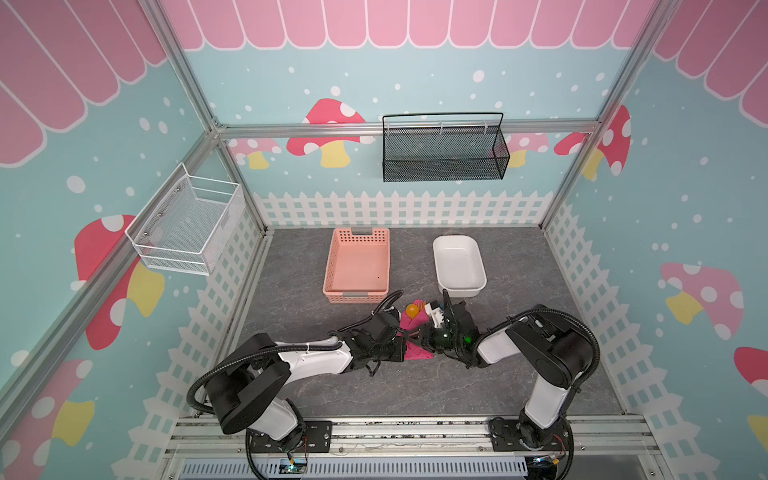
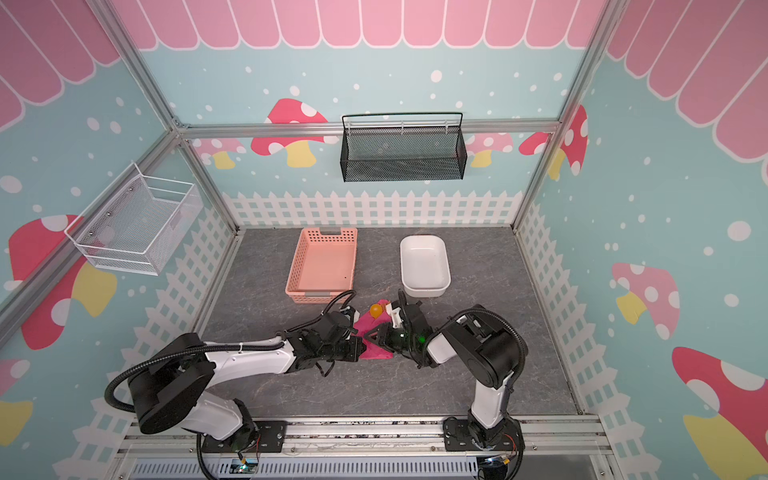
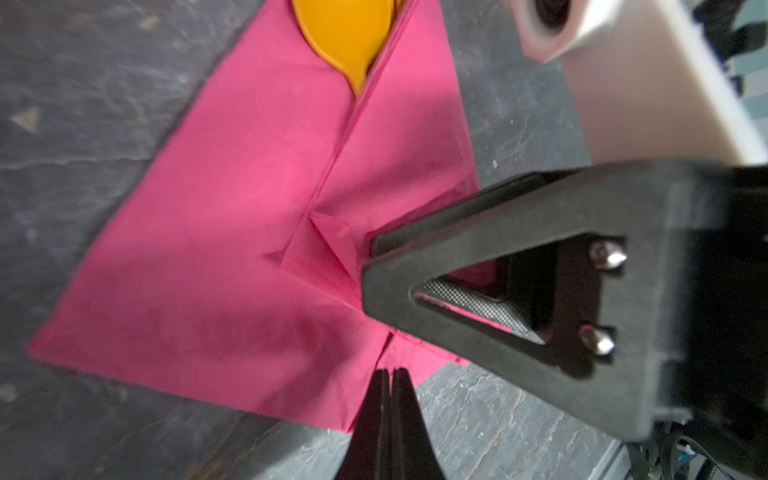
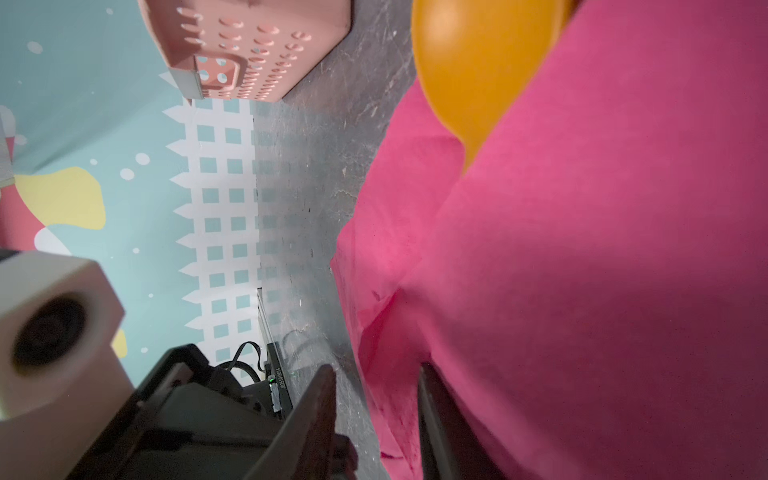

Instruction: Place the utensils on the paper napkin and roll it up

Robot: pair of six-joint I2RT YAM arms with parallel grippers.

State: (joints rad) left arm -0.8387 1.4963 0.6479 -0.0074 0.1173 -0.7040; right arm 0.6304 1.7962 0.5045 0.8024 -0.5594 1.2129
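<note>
We find the napkin (image 3: 208,270) lying on the table (image 1: 374,395) between the two grippers, with one flap already folded over along a crease. The spoon (image 3: 345,33) pokes its round bowl out from under that flap at the far end; in both top views it shows as an orange dot (image 1: 412,309) beyond the pink sheet (image 1: 415,353). We can make out the fork's tines beside the bowl, but not the thin piece, which we judge is hidden under the fold.

The left gripper (image 3: 390,374) has its fingers pressed together, and their tip sits at the near edge of the napkin. We cannot tell whether any paper is caught between them.

The right gripper (image 4: 376,370) has its fingers a little apart with nothing clamped. The folded flap (image 4: 582,291) lies against one finger, with napkin and a strip of bare table in the gap. From the left wrist, that same finger rests right at the small crumple in the fold.

What matters for the next move is the axis. The bundle runs lengthwise from the spoon's bowl at the far end back to the near end, where both grippers meet. The crease follows that line. We judge that rolling must go sideways, across this axis. The right gripper sits on the flap's side and is the nearer one to take it. The left could pin the near edge.
</note>
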